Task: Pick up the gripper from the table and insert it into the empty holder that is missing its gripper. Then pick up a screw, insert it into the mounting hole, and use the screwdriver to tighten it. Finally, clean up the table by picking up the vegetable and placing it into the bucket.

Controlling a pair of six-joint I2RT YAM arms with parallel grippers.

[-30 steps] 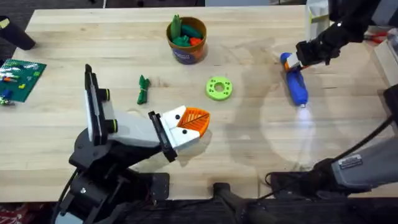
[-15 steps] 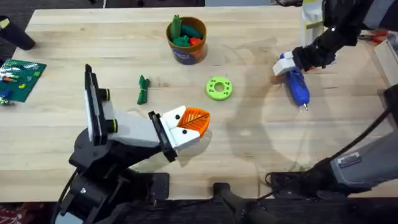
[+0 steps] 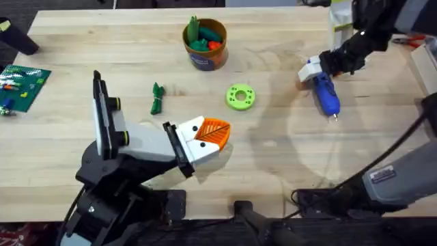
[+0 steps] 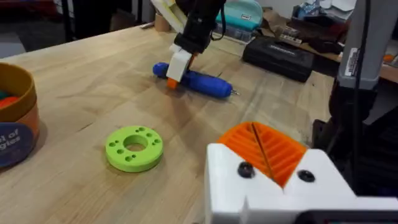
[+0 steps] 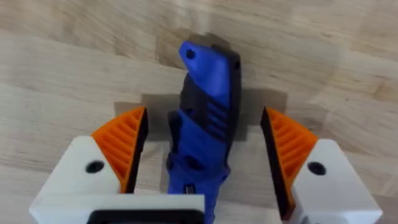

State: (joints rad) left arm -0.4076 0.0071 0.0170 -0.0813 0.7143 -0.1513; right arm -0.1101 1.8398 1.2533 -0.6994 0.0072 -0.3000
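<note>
While the left arm sits folded low near the front left of the bench [image 3: 61,157], its white forearm lying across the wood, the right arm reaches far forward along the right side toward the back. The left tool [image 3: 213,134] points toward the middle of the bench with its two orange ribbed pads [image 4: 264,149] pressed together, clenched on nothing. The right tool [image 3: 315,70] hangs over the rear end of the screwdriver [image 3: 326,96]; in the right wrist view its white fingers with orange pads [image 5: 124,146] stand wide apart on either side of the blue body, released, with bare wood visible between each pad and the screwdriver. The screwdriver lies flat on the bench, its thin metal bit pointing toward the front edge. The vegetable [image 3: 157,98], dark green and slim, lies on the wood in the left half, just beyond the left arm and well apart from both tools. The bucket [image 3: 205,42] stands upright near the back middle, holding green and orange toy pieces. A lime-green disc [image 3: 240,96] with holes lies between the bucket and the left tool. A green circuit board [image 3: 20,85] rests at the far left edge. Open wood spreads across the middle and front right of the bench, between the disc and the screwdriver.
</note>
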